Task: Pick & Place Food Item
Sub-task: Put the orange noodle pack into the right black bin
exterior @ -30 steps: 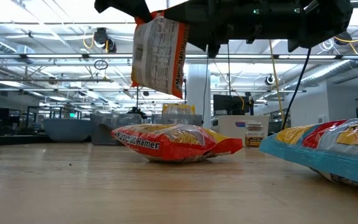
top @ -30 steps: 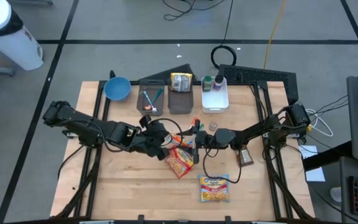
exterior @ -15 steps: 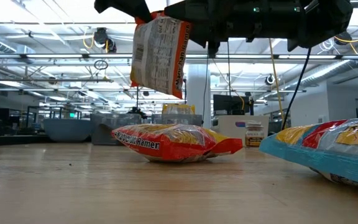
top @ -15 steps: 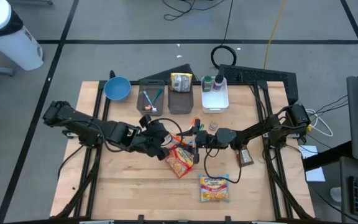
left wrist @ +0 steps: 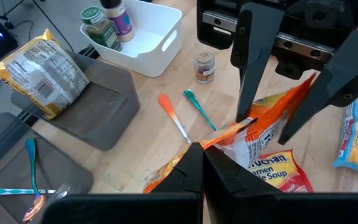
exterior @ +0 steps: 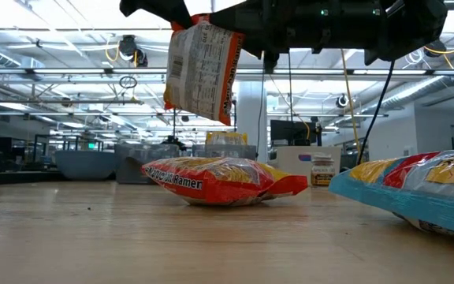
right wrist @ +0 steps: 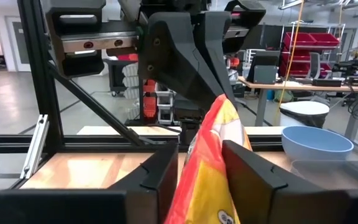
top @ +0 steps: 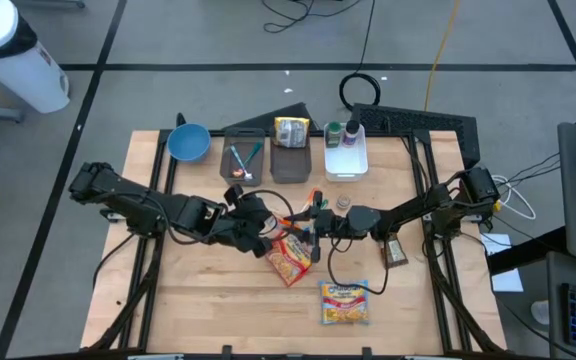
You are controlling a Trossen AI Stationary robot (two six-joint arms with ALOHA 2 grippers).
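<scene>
Four crinkly plastic ramen packets (top: pixel 290 262) (top: pixel 344 302) (exterior: pixel 202 69) (top: pixel 291 131); two dark grey bins (top: pixel 290 163); one white tub (top: pixel 346 152); one blue bowl (top: pixel 188 142); seemingly three spice jars (left wrist: pixel 205 67).

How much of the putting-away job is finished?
One packet already sits in a grey bin. The left gripper pinches a ramen packet up in the air, and the right gripper is closing around it. Two more packets lie on the table.
</scene>
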